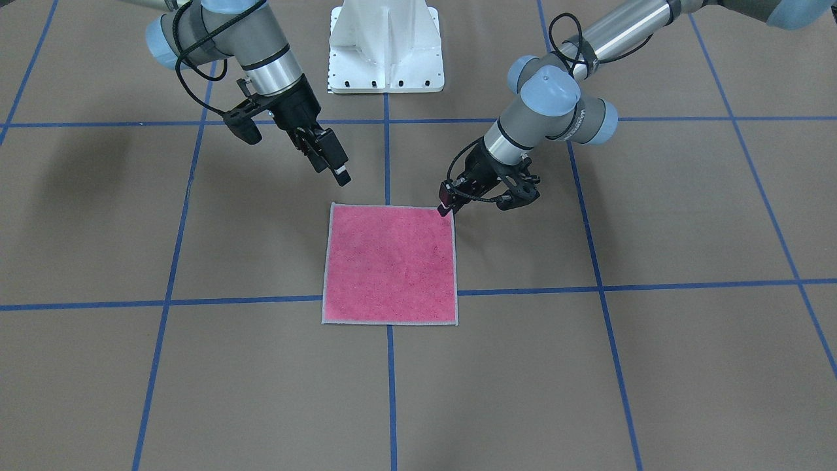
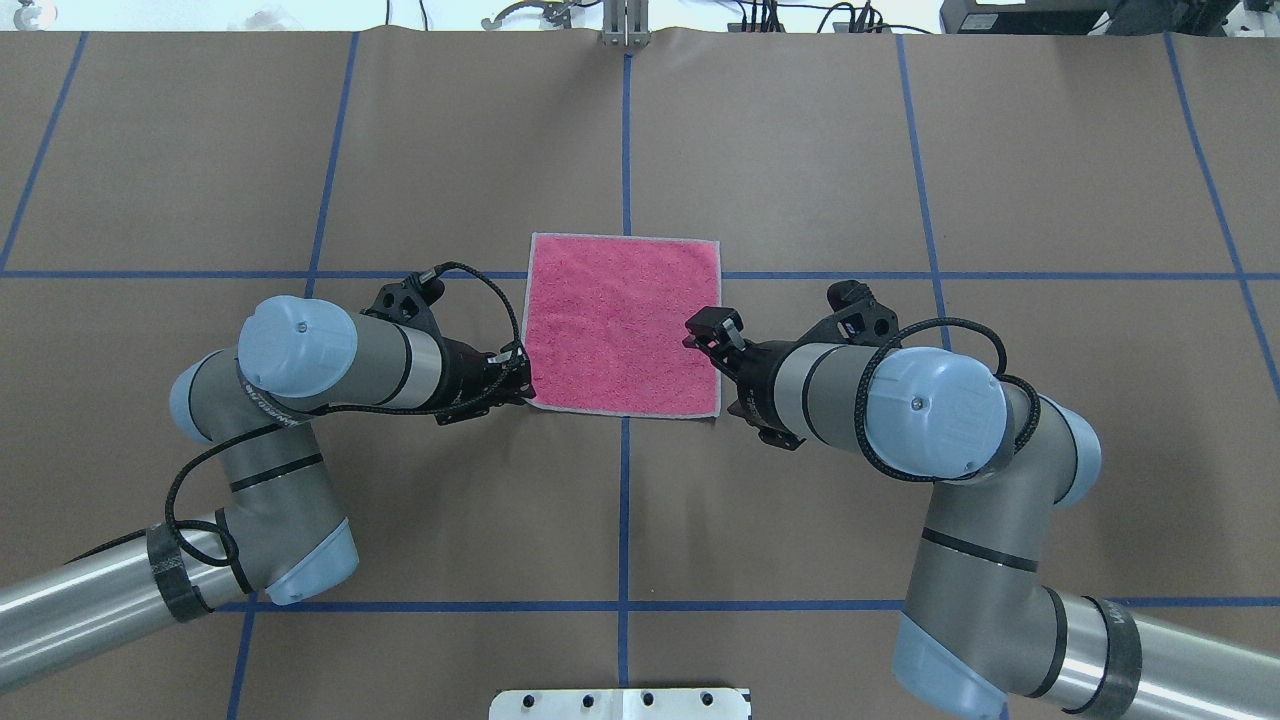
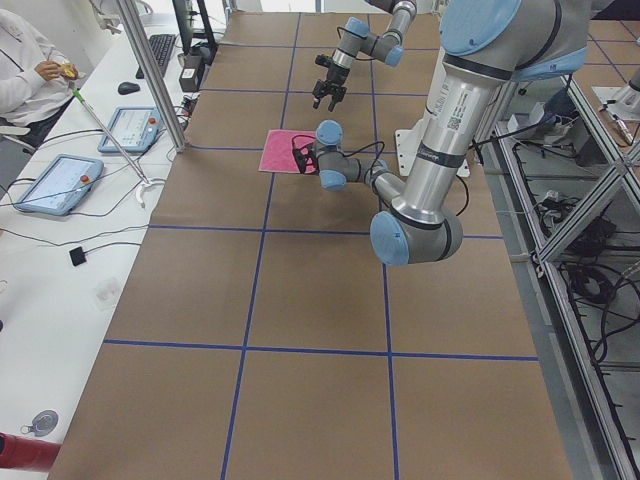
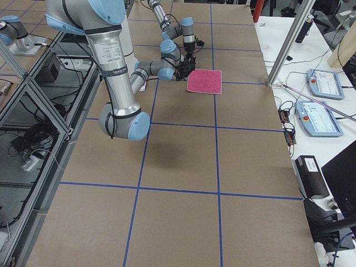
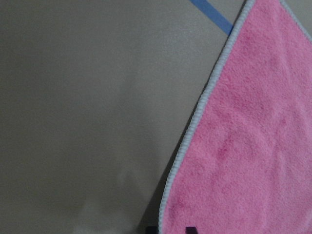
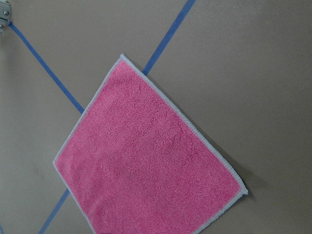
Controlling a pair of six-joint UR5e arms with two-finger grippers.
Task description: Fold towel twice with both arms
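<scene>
The towel [image 1: 390,265] lies flat and unfolded on the brown table, pink face up, with light grey edging. It also shows in the overhead view [image 2: 622,325]. My left gripper [image 1: 446,208] is low at the towel's corner nearest the robot on its left side [image 2: 522,388], and is closing on that corner. The left wrist view shows the towel's edge [image 5: 195,126] very close, with fingertips [image 5: 189,229] at the bottom. My right gripper [image 1: 341,173] hangs open and empty above the towel's other near corner [image 2: 712,325]. The right wrist view shows most of the towel [image 6: 146,165].
The white bolted pedestal [image 1: 386,46] stands behind the towel at the robot's base. Blue tape lines [image 1: 390,392] cross the brown table. Operators' desks with tablets [image 3: 55,182] line the table's far side.
</scene>
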